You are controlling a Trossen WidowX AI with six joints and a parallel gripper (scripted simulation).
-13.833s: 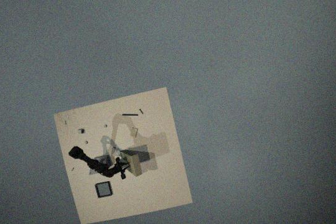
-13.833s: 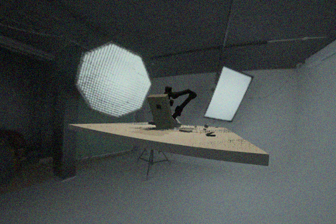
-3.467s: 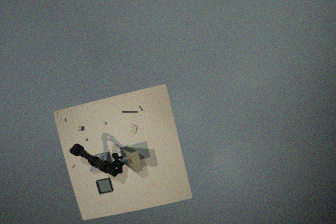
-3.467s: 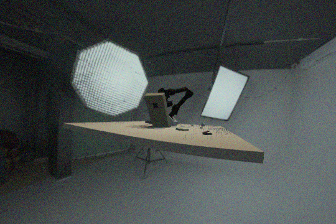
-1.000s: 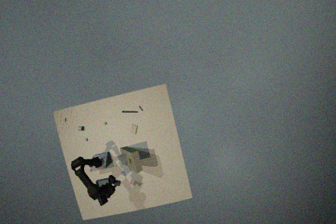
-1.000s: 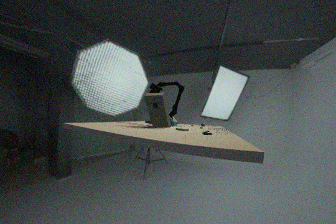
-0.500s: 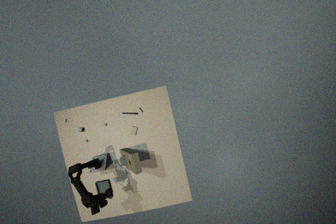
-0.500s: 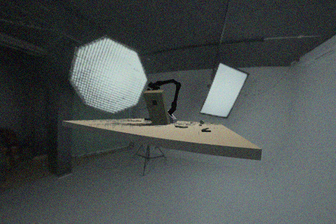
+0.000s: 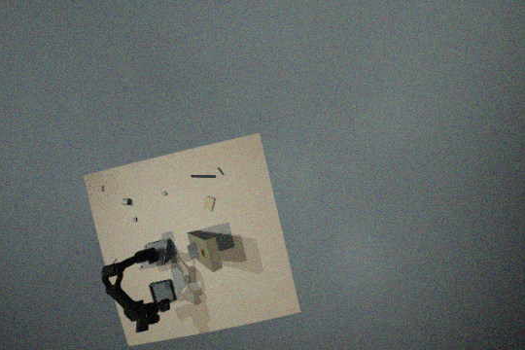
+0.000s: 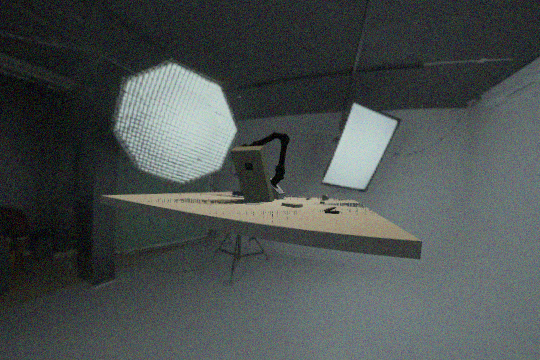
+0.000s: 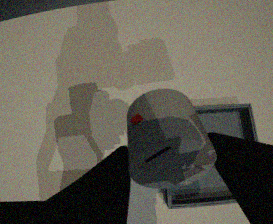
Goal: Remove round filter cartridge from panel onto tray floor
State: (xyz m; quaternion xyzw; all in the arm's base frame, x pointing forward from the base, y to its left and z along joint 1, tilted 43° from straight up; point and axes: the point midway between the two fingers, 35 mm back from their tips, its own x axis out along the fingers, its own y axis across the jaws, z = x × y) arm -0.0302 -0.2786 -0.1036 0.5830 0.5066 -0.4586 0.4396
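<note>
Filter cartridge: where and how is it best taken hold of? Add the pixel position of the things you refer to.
Probably by opposite flanks of the filter cartridge (image 11: 159,137), coming from its slot side with one of the fingers on each flank, as now. Its flanks run fairly straight, while the far end is rounded and would likely offer poorer purchase.

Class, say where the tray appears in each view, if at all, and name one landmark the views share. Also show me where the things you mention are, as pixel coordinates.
Top: the tray (image 9: 152,292) (image 11: 202,204) is lower left, beside the arm (image 9: 123,297) (image 10: 284,155).
Exterior: not visible.
Wrist: lower right, partly covered.
Shared landmark: the pale table top (image 9: 255,194) (image 10: 332,225) (image 11: 17,75).
</note>
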